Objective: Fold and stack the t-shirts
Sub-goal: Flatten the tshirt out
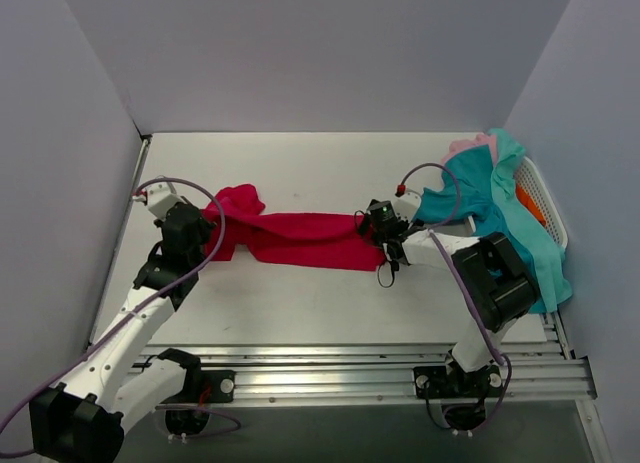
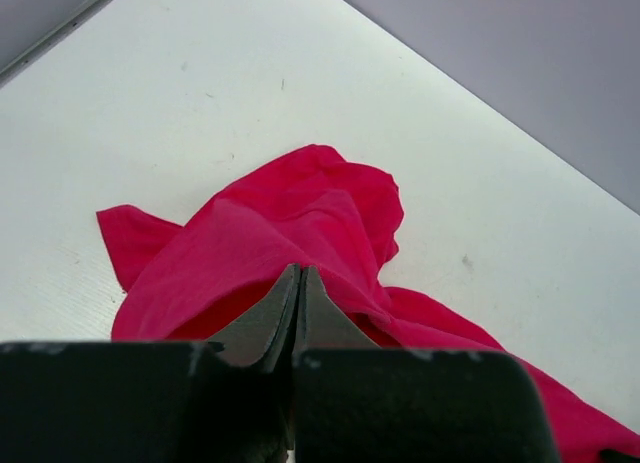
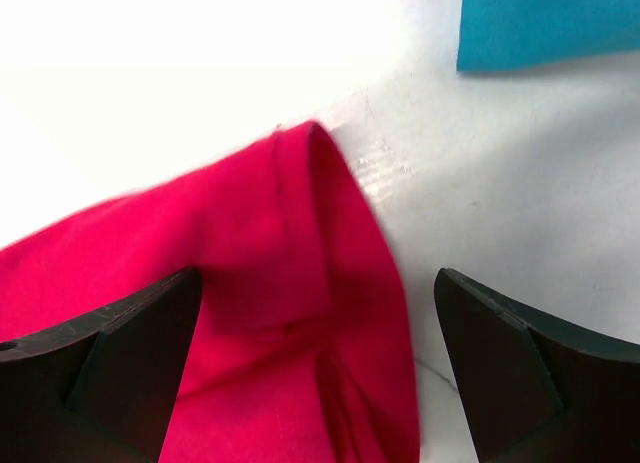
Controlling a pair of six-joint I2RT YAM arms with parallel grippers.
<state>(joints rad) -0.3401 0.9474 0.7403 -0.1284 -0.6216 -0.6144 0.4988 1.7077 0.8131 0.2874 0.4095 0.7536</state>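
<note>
Evidently the crimson t-shirt (image 1: 300, 238) lay stretched across the middle of the surface (image 1: 300, 163), with the jaws of the left gripper (image 2: 300, 273) clamped on its left end. The jaws of the right gripper (image 3: 315, 278) stood wide apart over the right hem. A shallow close there risked missing the hem.

No legible text or labels

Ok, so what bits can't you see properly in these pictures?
- Top view: teal cotton t-shirts cover most of the white slotted plastic basket; its contents are hidden.
- Top view: the pale pink cotton t-shirt only peeks out behind them.
- Left wrist view: the shut left jaws hide how much crimson red cotton t-shirt they pinch.
</note>
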